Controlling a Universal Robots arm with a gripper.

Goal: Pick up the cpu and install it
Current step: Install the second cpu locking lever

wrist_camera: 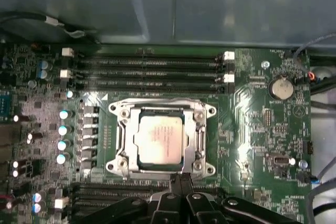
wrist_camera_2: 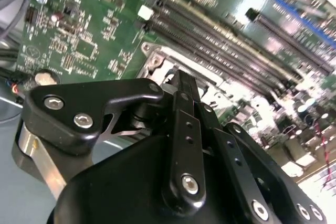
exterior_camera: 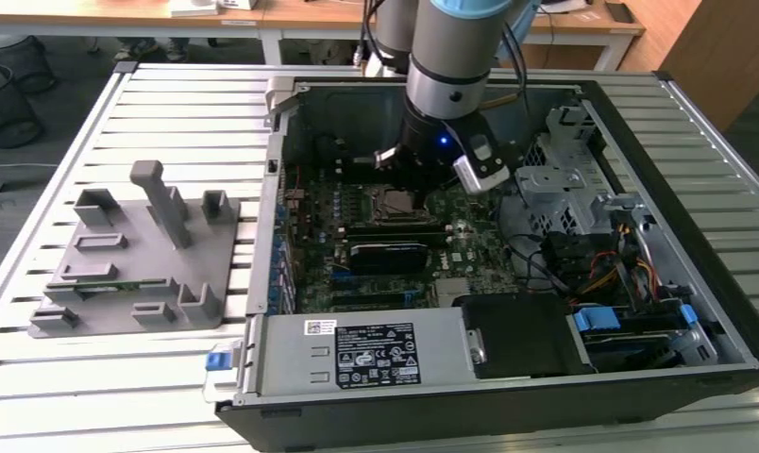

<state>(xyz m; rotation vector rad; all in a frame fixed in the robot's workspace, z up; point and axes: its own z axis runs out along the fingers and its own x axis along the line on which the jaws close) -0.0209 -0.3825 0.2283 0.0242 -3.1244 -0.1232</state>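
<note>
The cpu sits flat in the socket frame on the green motherboard, silver top up, RAM slots running alongside one edge of the socket and more slots on the opposite edge. The gripper has its black fingers pressed together with nothing between them, tips just beside the socket frame's edge, apart from the chip. In the exterior view the arm reaches down into the open computer case near its far wall, with grey fixture blocks on the slatted table toward the exterior view's left edge.
</note>
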